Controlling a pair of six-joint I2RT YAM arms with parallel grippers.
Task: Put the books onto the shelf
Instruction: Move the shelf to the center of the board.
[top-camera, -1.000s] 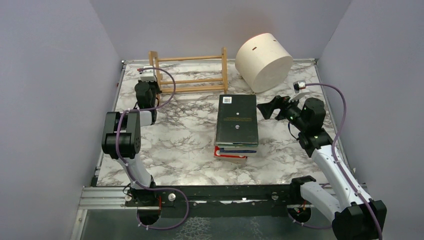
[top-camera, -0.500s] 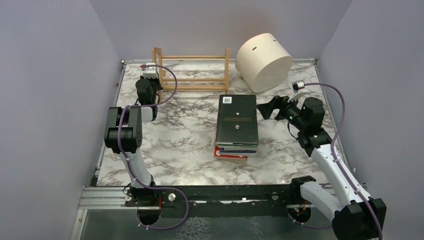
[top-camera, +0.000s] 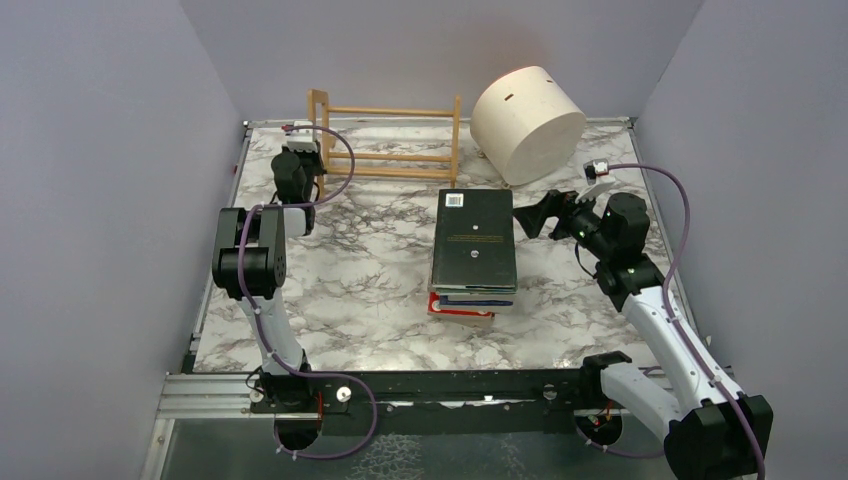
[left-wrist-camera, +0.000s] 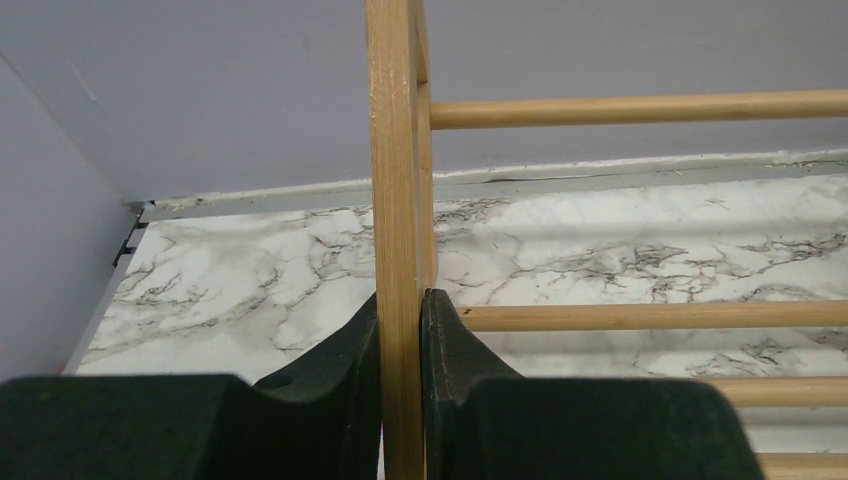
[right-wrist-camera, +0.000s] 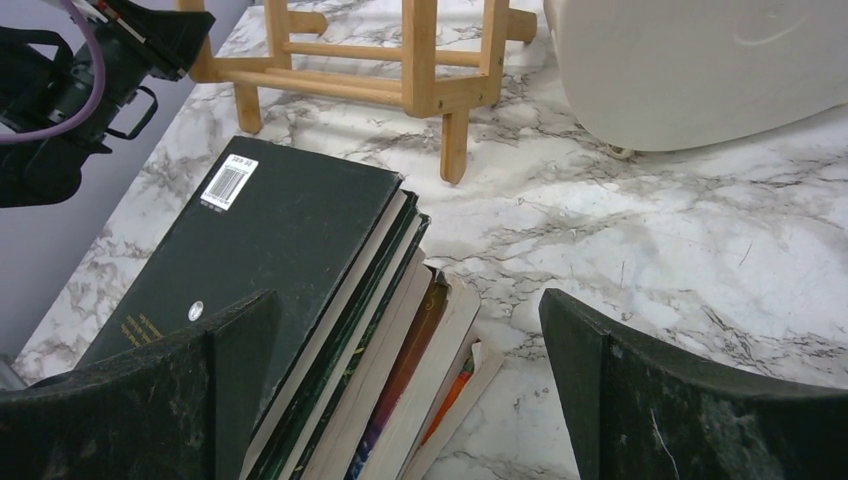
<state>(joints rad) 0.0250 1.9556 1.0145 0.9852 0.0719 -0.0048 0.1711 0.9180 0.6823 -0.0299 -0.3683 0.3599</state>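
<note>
Clamping the shelf (left-wrist-camera: 392, 200), left gripper (left-wrist-camera: 402, 310); right gripper (right-wrist-camera: 405, 310) agape beside books (top-camera: 475, 240) stacked on table (top-camera: 370, 280).

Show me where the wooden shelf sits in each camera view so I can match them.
Top view: shelf at the far edge, left of centre, left of the cream drum.
Left wrist: its end post runs up the middle, clamped in the left gripper; rails run right.
Right wrist: top edge, left of centre, beyond the books.
Shared landmark: the marble table.
</note>
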